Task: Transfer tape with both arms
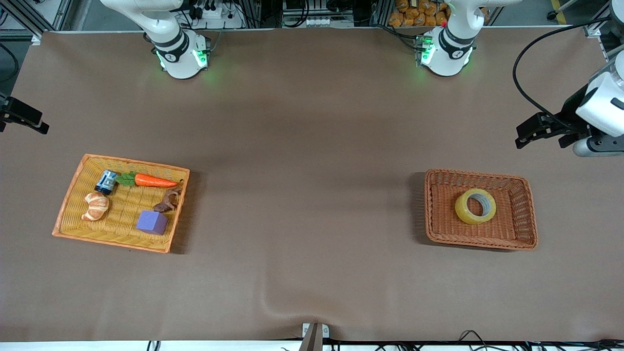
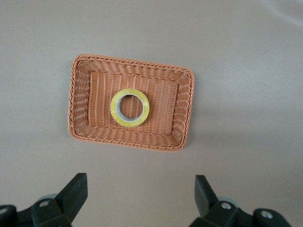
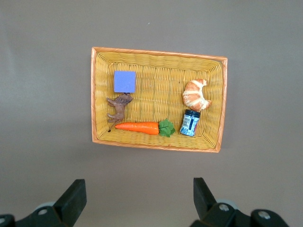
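Table (image 1: 312,146): we see a brown-covered table with both arm bases along one edge and a basket toward each end.

Yellow basket (image 1: 68,212): toward the right arm's end; we count a carrot (image 1: 155,181), a croissant (image 1: 95,206), a purple block (image 1: 152,222), a small brown animal figure (image 1: 168,200) and a small dark can (image 1: 106,182) in it.

Brown basket (image 1: 524,214): toward the left arm's end; it holds only the tape.

Left pincer (image 2: 141,194): up in the air just off the brown basket, at the table's end; in its wrist view we see the two fingers spread wide with nothing between them.

Right pincer (image 3: 139,194): up in the air by the yellow basket; fingers likewise spread wide, holding nothing. In the front view we make out only a dark part at the picture's edge.

Tape (image 1: 476,206): a yellow roll lying flat on the brown basket's floor, about its middle, hole facing up, touching no wall.

Key relation: the tape lies below the left pincer and a little toward the middle of the table from it; the left arm is much the nearer, the right pincer being well apart at the other basket. A round roll has no long axis, so we judge any grip would go across the ring's wall or through its hole.

Stage: we judge the scene fits the tape waiting to go toward the yellow basket, or having arrived in the brown one.
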`<act>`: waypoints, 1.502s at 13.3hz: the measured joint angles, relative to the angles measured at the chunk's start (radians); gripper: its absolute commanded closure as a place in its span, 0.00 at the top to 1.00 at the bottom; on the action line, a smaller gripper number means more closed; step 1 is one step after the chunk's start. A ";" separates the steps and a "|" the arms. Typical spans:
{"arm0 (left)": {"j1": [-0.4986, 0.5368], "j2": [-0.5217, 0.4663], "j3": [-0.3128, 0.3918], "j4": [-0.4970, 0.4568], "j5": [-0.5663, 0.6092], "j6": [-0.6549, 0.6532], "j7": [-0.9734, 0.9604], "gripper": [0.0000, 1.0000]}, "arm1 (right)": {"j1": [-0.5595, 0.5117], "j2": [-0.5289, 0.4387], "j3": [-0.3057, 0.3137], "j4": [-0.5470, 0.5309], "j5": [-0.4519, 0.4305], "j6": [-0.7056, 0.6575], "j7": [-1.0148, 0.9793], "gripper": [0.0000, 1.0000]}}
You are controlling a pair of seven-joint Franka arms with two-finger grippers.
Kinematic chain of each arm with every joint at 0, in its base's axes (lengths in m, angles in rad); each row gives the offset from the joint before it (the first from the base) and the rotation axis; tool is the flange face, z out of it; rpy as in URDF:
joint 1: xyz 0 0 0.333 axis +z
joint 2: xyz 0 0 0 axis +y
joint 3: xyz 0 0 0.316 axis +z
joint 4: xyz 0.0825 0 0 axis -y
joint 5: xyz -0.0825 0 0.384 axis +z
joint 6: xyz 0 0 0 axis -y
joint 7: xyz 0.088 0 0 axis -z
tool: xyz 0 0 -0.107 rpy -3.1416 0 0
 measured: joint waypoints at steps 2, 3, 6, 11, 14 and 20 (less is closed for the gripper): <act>0.000 -0.011 0.003 0.002 0.000 -0.001 0.005 1.00 | 0.000 0.003 0.000 0.000 0.001 0.000 0.000 1.00; -0.002 -0.016 0.005 0.006 0.000 -0.006 0.005 1.00 | 0.000 0.005 0.000 0.000 0.001 0.000 0.000 1.00; -0.052 -0.020 0.053 0.033 0.000 -0.036 0.005 1.00 | 0.000 0.007 0.000 0.000 0.002 0.000 0.000 1.00; -0.076 -0.020 0.079 0.044 0.000 -0.060 0.005 1.00 | 0.000 0.007 0.000 0.000 0.002 0.000 0.000 1.00; -0.077 -0.020 0.080 0.045 0.000 -0.070 0.005 1.00 | 0.000 0.007 0.000 0.000 0.002 0.000 0.000 1.00; -0.078 -0.020 0.089 0.050 0.001 -0.078 0.005 1.00 | 0.000 0.007 0.000 0.000 0.003 0.000 0.000 1.00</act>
